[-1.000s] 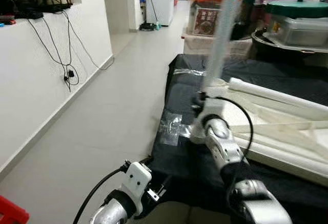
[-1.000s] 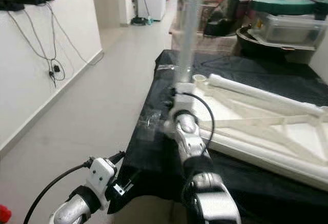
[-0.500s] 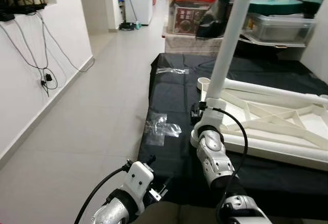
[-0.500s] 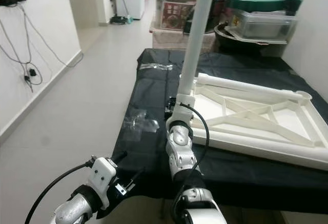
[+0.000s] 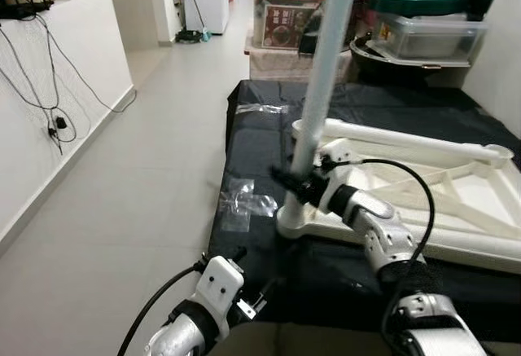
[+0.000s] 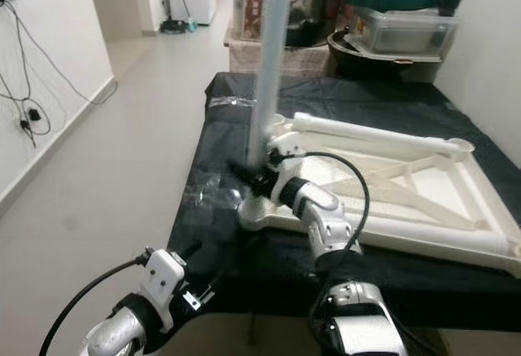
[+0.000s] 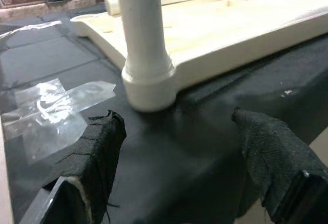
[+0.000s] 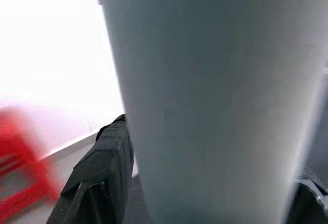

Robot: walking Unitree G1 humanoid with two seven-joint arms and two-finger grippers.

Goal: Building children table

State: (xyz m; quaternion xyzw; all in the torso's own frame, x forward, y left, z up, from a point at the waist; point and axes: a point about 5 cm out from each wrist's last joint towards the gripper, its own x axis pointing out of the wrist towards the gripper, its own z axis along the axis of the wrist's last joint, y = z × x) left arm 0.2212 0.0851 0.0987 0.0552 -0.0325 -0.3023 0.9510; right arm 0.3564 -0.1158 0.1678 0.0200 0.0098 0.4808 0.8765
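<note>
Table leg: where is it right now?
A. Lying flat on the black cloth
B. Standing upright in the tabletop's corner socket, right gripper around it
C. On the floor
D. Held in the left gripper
B. The leg rises from the corner of the tabletop, with the right gripper open around its lower part.

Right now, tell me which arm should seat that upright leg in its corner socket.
Right. The right gripper is already open around the white leg just above the tabletop's corner socket. The left gripper hangs open, low by the table's edge, holding nothing.
</note>
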